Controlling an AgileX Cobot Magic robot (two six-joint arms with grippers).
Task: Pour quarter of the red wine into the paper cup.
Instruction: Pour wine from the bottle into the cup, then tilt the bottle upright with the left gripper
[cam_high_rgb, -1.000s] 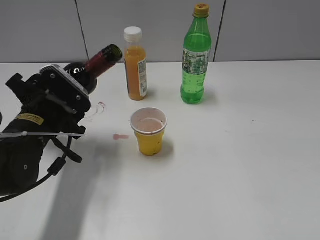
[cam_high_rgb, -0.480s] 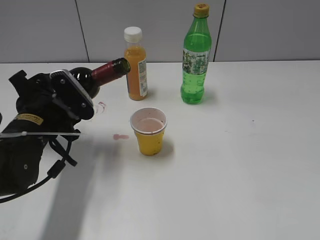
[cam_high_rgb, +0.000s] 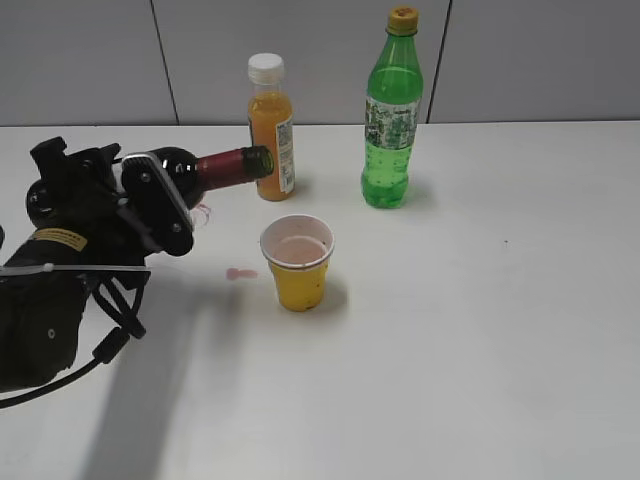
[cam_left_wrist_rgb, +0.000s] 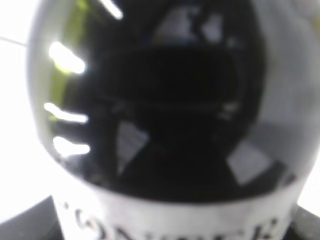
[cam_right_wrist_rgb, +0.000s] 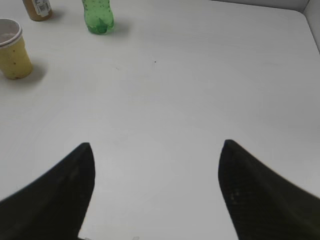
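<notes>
The red wine bottle (cam_high_rgb: 222, 166), dark glass with a dark red foil neck, is held nearly level in my left gripper (cam_high_rgb: 150, 195), which is shut on its body. Its open mouth points right, left of and above the paper cup (cam_high_rgb: 298, 262). The cup is yellow with a white rim and a pinkish inside, upright on the table. The left wrist view is filled by the bottle's dark shoulder (cam_left_wrist_rgb: 165, 100) and white label. My right gripper (cam_right_wrist_rgb: 155, 150) is open and empty over bare table; the cup shows at that view's upper left (cam_right_wrist_rgb: 14, 49).
An orange juice bottle (cam_high_rgb: 270, 128) with a white cap stands just behind the wine bottle's mouth. A green soda bottle (cam_high_rgb: 392, 110) stands at the back right of the cup. A small pink spill (cam_high_rgb: 238, 273) lies left of the cup.
The left gripper has tipped the wine bottle down, from neck raised to nearly level, and moved its mouth to the right towards the cup. The cup and the other bottles have not moved.
</notes>
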